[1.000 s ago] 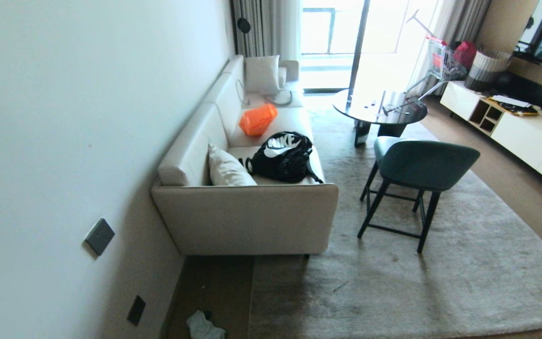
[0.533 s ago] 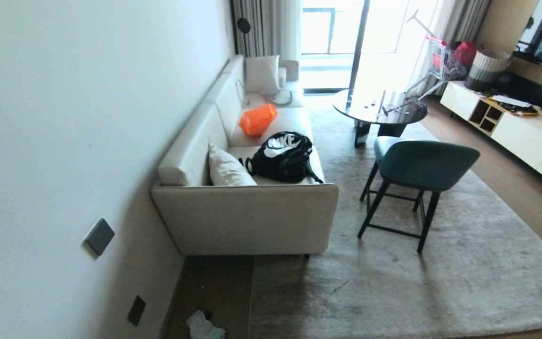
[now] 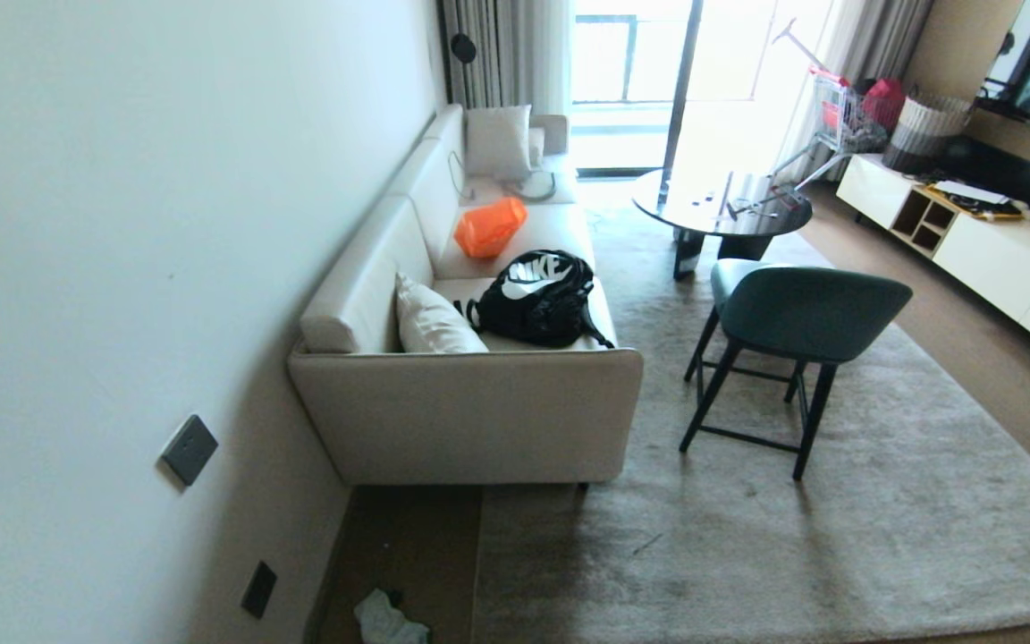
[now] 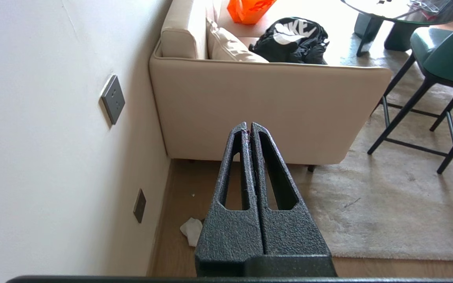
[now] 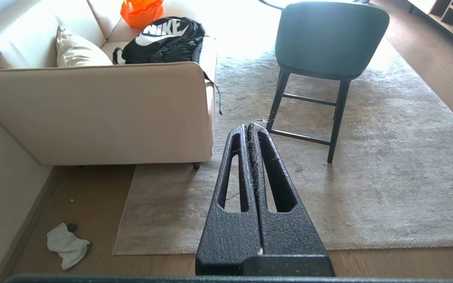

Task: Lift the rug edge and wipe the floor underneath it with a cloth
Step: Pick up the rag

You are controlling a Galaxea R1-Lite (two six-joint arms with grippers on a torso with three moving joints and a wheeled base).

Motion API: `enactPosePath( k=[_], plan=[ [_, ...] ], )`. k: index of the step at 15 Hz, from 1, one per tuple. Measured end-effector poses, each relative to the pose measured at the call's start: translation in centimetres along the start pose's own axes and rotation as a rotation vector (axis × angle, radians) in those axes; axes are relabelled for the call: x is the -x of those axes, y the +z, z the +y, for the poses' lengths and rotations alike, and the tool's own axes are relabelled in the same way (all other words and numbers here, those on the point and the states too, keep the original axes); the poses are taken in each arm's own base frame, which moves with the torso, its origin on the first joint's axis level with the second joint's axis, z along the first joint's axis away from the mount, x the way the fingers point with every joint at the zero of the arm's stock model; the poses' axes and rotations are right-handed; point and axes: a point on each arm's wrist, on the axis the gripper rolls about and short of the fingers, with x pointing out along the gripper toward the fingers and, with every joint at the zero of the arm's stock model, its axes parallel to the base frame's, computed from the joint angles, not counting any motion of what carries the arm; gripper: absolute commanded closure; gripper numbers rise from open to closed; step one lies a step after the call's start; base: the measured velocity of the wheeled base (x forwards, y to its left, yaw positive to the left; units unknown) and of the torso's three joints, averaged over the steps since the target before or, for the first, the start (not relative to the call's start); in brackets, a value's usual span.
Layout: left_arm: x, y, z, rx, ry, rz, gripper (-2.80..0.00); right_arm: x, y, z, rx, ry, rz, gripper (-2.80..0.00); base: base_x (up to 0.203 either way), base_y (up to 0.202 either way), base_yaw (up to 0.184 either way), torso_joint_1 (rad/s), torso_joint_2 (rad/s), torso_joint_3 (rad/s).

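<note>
Nothing has moved since the earlier head frames; scene & camera unchanged. Neither arm shows in head view. Left gripper [image 4: 251,125] hangs above the floor strip by the wall, fingers pressed together, empty. Right gripper [image 5: 249,126] hangs over the rug, fingers also together, a few stray fibres stuck to the tips, nothing held.

Cloth [image 5: 67,244] lies crumpled on the floor [image 5: 89,196] near the baseboard, beside the rug's near left corner, apart from it; also seen in left wrist view [image 4: 192,230] & at the bottom of head view [image 3: 387,619]. Rug edge [image 5: 126,204] runs straight from the sofa's end panel back to a square corner, lying flat on the planks.

Obstacles: cream sofa [image 3: 470,411] sits w/ its end panel right at the far end of the floor strip, one foot on the rug. On it: black backpack [image 3: 537,297], orange bag [image 3: 489,225], white cushion [image 3: 433,320]. Green chair [image 3: 788,326] stands on the rug, well right of the edge. Round dark table [image 3: 719,207] behind it. Wall sockets [image 3: 189,449] to the left.
</note>
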Motion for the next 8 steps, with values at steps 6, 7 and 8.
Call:
enactPosePath(
  k=[6,7,8],
  plan=[
    [0.0,0.01,0.0,0.0,0.001,-0.001,0.0,0.0,0.0,0.0,0.0,-0.001,0.0,0.0,0.0,0.0,0.0,0.0,0.0,0.0],
    [0.0,0.01,0.0,0.0,0.001,-0.001,0.0,0.0,0.0,0.0,0.0,0.0,0.0,0.0,0.0,0.0,0.0,0.0,0.0,0.0],
    [0.0,0.0,0.0,0.0,0.001,0.0,0.0,0.0,0.0,0.0,0.0,0.0,0.0,0.0,0.0,0.0,0.0,0.0,0.0,0.0]
  ],
)
